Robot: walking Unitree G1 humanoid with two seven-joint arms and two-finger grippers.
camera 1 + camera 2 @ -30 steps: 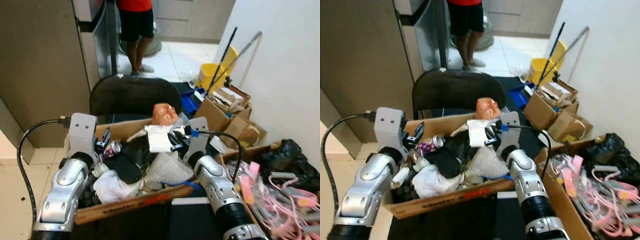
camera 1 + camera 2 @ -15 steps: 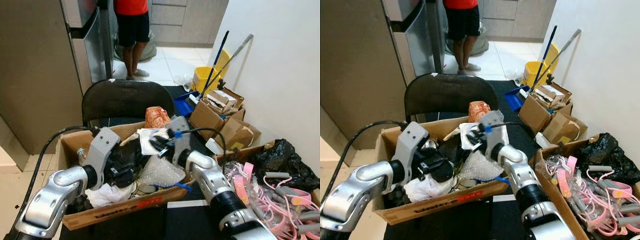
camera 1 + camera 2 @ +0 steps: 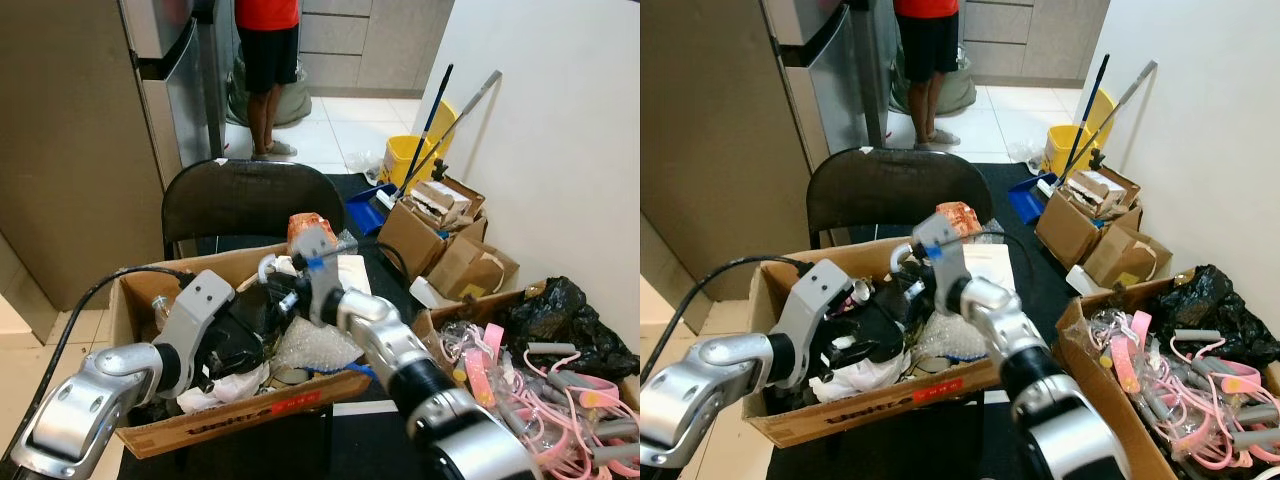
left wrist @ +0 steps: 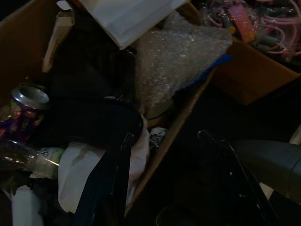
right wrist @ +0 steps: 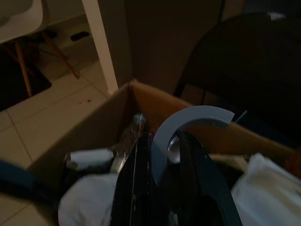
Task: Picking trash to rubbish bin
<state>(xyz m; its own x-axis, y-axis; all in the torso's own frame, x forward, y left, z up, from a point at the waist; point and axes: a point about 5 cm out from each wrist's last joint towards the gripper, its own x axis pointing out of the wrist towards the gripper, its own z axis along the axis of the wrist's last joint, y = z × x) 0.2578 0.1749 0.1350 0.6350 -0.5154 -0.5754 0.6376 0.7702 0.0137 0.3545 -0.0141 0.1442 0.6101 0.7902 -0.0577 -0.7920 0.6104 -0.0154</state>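
Since 1 s ago the right hand (image 3: pixel 902 262) has swung across the cardboard box (image 3: pixel 880 392) toward its far-left part, carrying a grey curved piece (image 5: pixel 188 123) clamped between its 2 fingers. The left hand (image 3: pixel 852 345) has dropped low into the box, fingers apart over the black item (image 4: pixel 89 123) and white wad (image 4: pixel 89 167). The trash lies directly beneath both hands; the right is nearer the far edge.

Cardboard box (image 3: pixel 240 425) heaped to its rim with trash, both arms crowding the space above it, black chair (image 3: pixel 250 200) close behind, second box of pink exercise bands just beside on the right, open tiled floor (image 3: pixel 40 350) at left.
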